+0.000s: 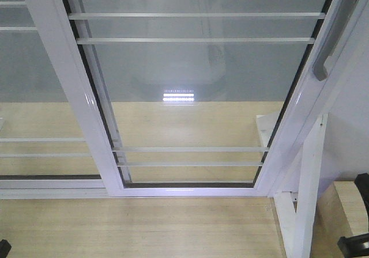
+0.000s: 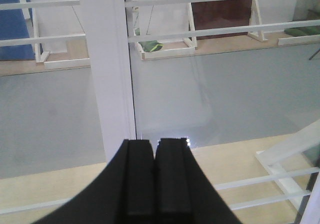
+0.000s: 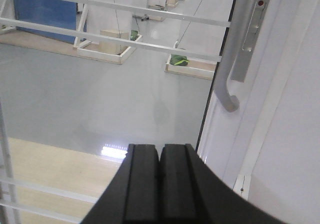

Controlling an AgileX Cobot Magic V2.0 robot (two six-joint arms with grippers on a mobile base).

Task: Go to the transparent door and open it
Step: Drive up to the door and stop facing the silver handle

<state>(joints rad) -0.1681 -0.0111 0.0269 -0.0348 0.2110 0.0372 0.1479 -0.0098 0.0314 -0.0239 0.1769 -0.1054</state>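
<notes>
Transparent door (image 1: 190,91) is standing just ahead of both hands, its curved grey handle (image 3: 231,59) hanging above and right of the right hand (image 3: 160,154), whose fingers are pressing together on nothing. The left hand (image 2: 154,149) is likewise pressing closed, facing a white stile (image 2: 107,74). A red dot is showing on the handle plate (image 3: 252,24). Grey floor (image 3: 100,99) is gleaming beyond the glass, pale wood floor (image 1: 132,223) lying nearer. The door's top is running out of view.

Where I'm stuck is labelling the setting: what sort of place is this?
Probably an indoor test hall: the transparent door stands on a wooden platform, with grey floor and other white-framed rigs beyond.
</notes>
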